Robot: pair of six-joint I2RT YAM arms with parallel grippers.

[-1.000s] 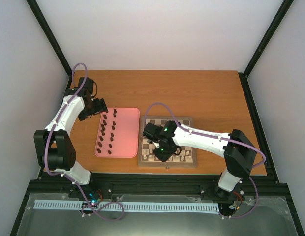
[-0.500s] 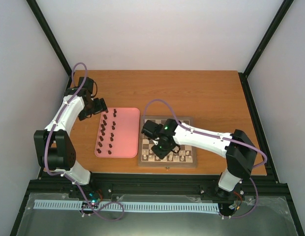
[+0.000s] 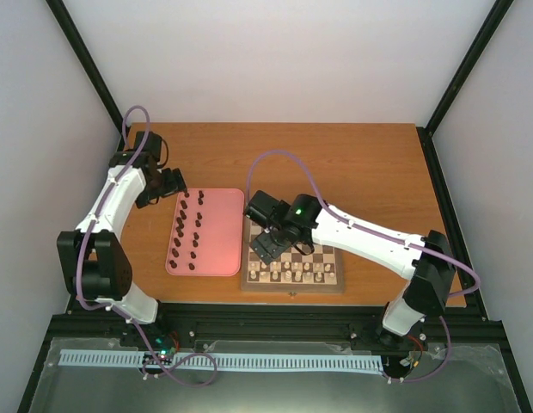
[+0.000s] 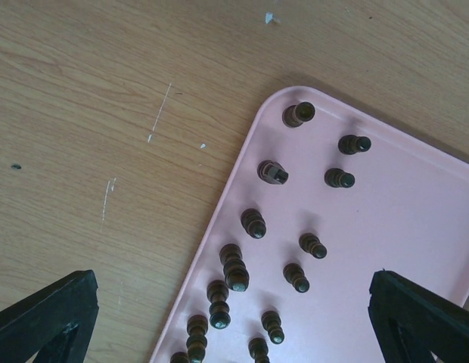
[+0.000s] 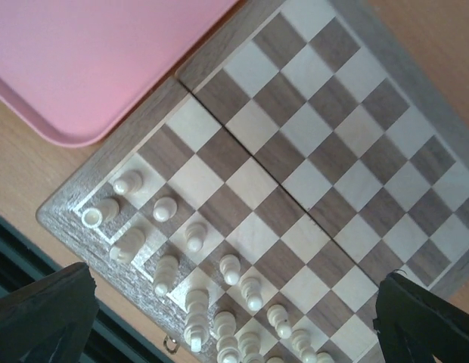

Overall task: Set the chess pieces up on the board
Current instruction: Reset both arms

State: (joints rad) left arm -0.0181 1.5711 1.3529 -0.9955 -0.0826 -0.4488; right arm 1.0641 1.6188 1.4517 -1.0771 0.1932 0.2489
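Note for you: over the last second the right gripper [image 3: 265, 248] has changed from a partial close to fully spread. It has also drawn up and back from the near-left squares of the small square wooden chessboard with dark-brown and cream checks [image 3: 292, 289] toward that board's left edge. In its wrist view the two fingers sit wide at the bottom corners with nothing between them. You can reasonably read this as a piece just let go, not one being carried. The cream-white peg-like chessmen [image 5: 193, 236] stand upright in the two rows nearest the arm bases. The view is too small to count them or to say which one was set last, so treat that side as probably complete, not confirmed. The far half of the board is bare squares. The dark brown peg-like chessmen [image 4: 253, 223] are all on the pink rounded-corner tray [image 3: 222, 237], which lies just left of the board on the orange-brown wooden table [image 3: 352, 155]. The left gripper [image 3: 174, 183] has barely moved. It hangs over the tray's far-left corner with its jaws wide and empty. By my estimate you are about halfway through. The release frees the right arm, and the remaining work is moving the dark set from the tray to the far two rows.
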